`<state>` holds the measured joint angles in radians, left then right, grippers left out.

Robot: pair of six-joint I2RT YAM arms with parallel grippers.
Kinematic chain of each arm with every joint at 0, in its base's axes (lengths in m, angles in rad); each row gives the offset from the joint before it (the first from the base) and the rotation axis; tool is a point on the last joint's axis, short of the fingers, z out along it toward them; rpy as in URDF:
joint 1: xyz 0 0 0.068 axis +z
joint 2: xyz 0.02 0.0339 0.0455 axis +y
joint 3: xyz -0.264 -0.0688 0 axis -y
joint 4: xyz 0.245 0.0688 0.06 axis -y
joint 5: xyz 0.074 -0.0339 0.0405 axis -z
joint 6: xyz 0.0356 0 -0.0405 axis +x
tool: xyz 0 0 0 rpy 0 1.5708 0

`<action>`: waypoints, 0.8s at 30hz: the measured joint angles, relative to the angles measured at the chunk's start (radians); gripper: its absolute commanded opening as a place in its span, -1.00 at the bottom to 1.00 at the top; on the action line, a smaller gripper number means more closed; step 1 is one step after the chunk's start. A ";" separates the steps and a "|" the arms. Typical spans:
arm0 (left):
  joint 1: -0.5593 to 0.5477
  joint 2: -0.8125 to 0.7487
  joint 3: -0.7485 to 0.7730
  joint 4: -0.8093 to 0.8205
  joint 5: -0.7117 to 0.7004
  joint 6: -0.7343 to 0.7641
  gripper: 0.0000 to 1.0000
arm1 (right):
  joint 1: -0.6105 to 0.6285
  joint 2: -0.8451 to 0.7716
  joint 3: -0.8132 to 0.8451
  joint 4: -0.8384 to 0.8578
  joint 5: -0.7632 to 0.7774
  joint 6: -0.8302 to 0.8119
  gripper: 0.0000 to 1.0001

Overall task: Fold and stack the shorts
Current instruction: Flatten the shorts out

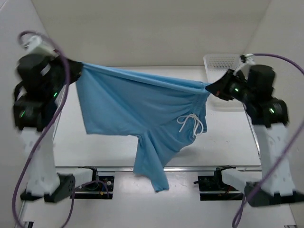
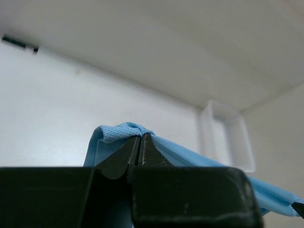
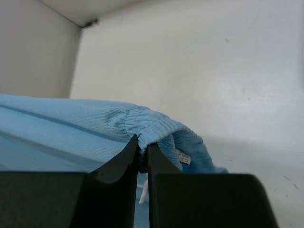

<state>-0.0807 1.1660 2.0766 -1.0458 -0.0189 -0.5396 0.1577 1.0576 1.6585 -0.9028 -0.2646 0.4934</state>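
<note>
The light blue shorts (image 1: 137, 107) hang stretched in the air between my two grippers, above the white table (image 1: 228, 137). My left gripper (image 1: 76, 65) is shut on a leg hem corner (image 2: 121, 132) at the upper left. My right gripper (image 1: 208, 87) is shut on the gathered elastic waistband (image 3: 147, 126) at the right. The white drawstring (image 1: 191, 123) dangles below the waistband. The other leg (image 1: 152, 166) hangs down toward the near edge. In the right wrist view a small white label (image 3: 183, 157) shows inside the waistband.
A white mesh basket (image 1: 219, 64) stands at the back right of the table, behind my right gripper; it also shows in the left wrist view (image 2: 228, 135). White walls close in the workspace on the left, right and back. The arm bases (image 1: 90, 183) sit at the near edge.
</note>
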 measured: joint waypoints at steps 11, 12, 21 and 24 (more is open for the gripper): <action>0.041 0.933 0.143 0.058 0.002 0.035 0.87 | 0.022 0.856 0.066 0.222 0.159 -0.007 0.98; 0.052 1.045 0.270 0.051 0.008 0.037 0.90 | 0.024 0.924 0.130 0.232 0.166 -0.007 0.98; 0.056 0.824 -0.238 0.060 0.035 0.051 0.86 | 0.042 0.728 -0.099 0.277 0.237 0.010 0.90; 0.018 0.660 -0.397 0.079 0.055 0.050 0.72 | 0.037 0.624 -0.247 0.272 0.240 0.013 0.39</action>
<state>-0.0628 1.8256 1.6794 -0.9668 0.0357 -0.4900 0.1951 1.6817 1.4117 -0.6308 -0.0246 0.5060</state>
